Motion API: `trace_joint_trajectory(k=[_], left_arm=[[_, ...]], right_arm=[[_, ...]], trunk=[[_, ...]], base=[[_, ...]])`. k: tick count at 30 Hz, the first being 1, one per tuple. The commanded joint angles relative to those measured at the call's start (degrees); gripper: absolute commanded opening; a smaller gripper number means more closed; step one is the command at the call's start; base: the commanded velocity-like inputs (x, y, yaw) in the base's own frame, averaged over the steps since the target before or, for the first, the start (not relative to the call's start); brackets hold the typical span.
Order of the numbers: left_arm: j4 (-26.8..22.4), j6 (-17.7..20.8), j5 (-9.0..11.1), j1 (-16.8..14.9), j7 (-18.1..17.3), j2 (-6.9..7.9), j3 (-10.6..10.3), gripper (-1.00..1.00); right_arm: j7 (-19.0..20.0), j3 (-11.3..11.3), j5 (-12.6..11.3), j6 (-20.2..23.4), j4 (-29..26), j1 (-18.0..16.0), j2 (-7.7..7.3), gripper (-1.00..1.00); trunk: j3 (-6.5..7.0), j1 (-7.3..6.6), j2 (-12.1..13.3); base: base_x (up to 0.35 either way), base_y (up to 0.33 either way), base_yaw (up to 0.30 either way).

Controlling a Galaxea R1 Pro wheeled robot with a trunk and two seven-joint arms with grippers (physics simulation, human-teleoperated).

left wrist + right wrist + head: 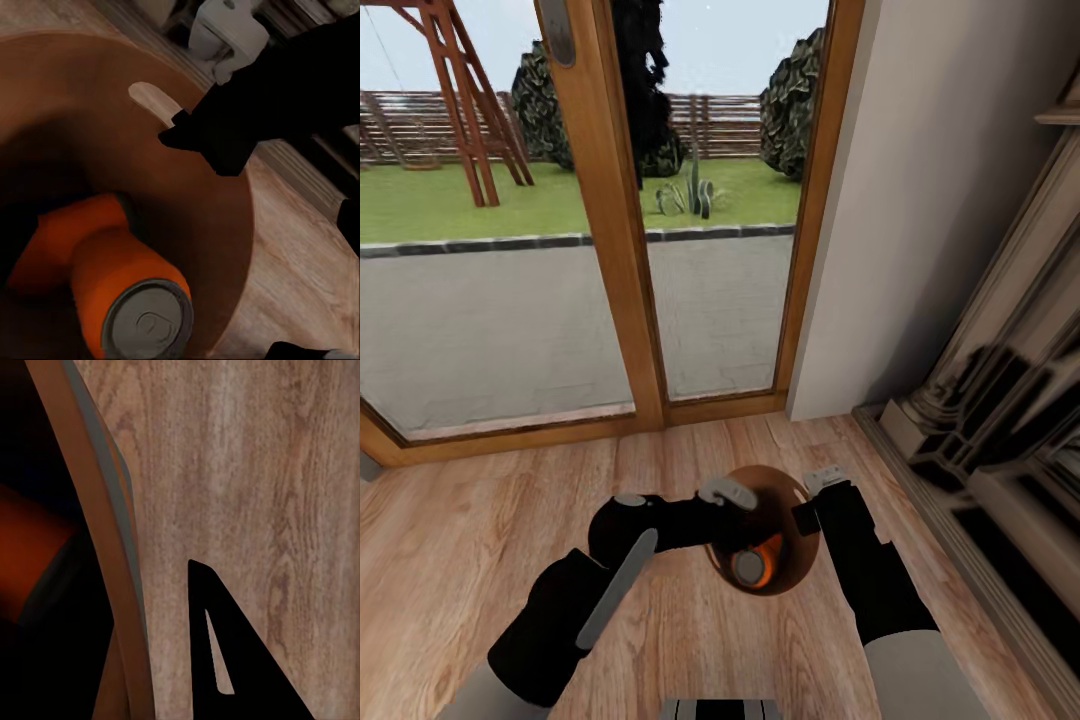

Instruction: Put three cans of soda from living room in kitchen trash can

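The trash can [765, 482] hangs tilted over the wood floor, showing its tan-brown inside. My right gripper [812, 500] is shut on its rim; one black finger [150, 97] lies against the inner wall. An orange soda can [765, 560] with a grey top lies inside. The left wrist view shows two orange cans in the bin [75, 90], one [120, 277] in front and another [60, 232] behind it. My left gripper [725, 492] hovers open at the opposite rim, holding nothing. The dark blue can is hidden or out of view. The bin's rim [90, 510] passes my right finger [225, 660].
Wooden-framed glass garden doors [610, 250] stand straight ahead, with a grey wall corner [900, 250] to their right. The carved stone fireplace [1000, 420] runs along the right side. Wood floor [460, 540] spreads to the left of my arms.
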Motion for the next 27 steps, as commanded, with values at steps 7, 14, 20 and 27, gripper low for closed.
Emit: trace_joint_trajectory(k=[7,14,20,27], left_arm=[[-2.6,0.1,0.1,0.4,-17.1,10.31,12.8,1.00],[-2.5,-1.9,-0.3,3.4,-28.8,18.19,35.5,1.00],[3.4,-16.5,-0.9,10.6,-24.5,18.80,41.6,1.00],[13.3,-28.0,-1.0,13.0,-18.6,17.48,40.4,1.00]], right_arm=[[0.0,-0.1,-0.7,0.1,0.1,0.0,-0.11,-1.00],[0.0,-0.4,-0.9,0.1,0.5,0.0,-0.37,-1.00],[0.1,-1.0,-1.1,0.1,-0.3,0.0,-0.43,-1.00],[0.1,-4.8,-1.2,0.1,-2.6,0.0,-0.57,-1.00]], trunk=[[0.01,-0.01,0.0],[0.01,-0.01,0.0],[0.01,-0.01,0.0],[0.01,-0.01,0.0]], base=[[0.000,0.000,0.000],[0.000,0.000,0.000],[0.000,0.000,0.000],[0.000,0.000,0.000]])
